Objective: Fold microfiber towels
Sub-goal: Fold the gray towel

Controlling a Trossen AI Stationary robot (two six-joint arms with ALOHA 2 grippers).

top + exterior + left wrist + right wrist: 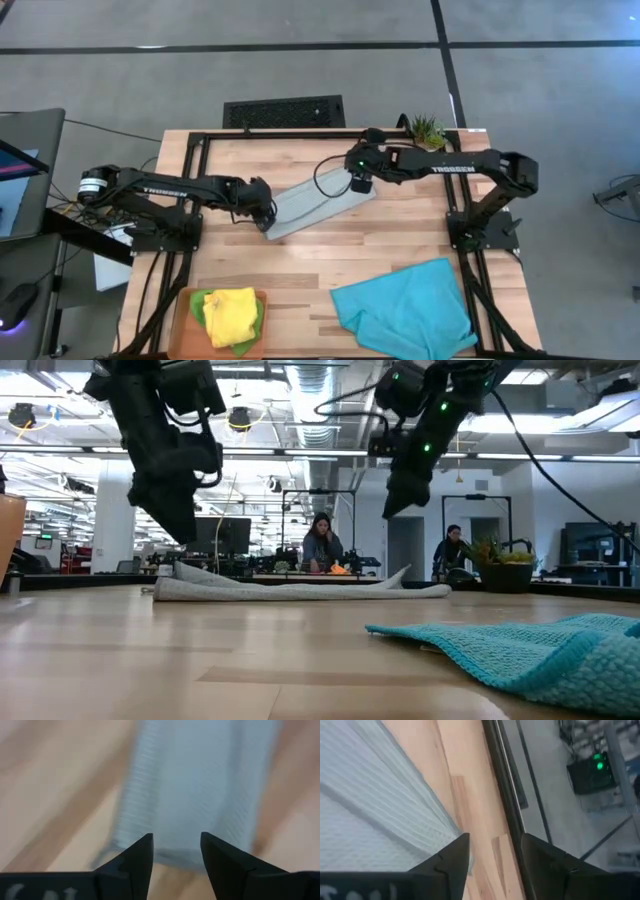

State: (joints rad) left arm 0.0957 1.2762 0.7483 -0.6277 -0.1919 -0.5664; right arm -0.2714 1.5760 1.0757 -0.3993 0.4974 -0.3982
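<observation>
A light grey towel (318, 203) lies folded into a long flat strip on the middle of the wooden table, slanting from near left to far right. My left gripper (268, 222) hangs open just above its near-left end (200, 785). My right gripper (360, 186) hangs open above its far-right end (370, 810). The low view shows both grippers clear of the grey towel (300, 590). A turquoise towel (405, 310) lies rumpled at the near right. A yellow towel (232, 315) rests on a green towel (203, 305) on the orange tray (183, 325) at the near left.
A small potted plant (428, 130) stands at the far right corner. Black frame rails (190, 180) run along the table's left, far and right sides. Bare wood lies between the grey towel and the near towels. People (322, 545) sit in the room beyond.
</observation>
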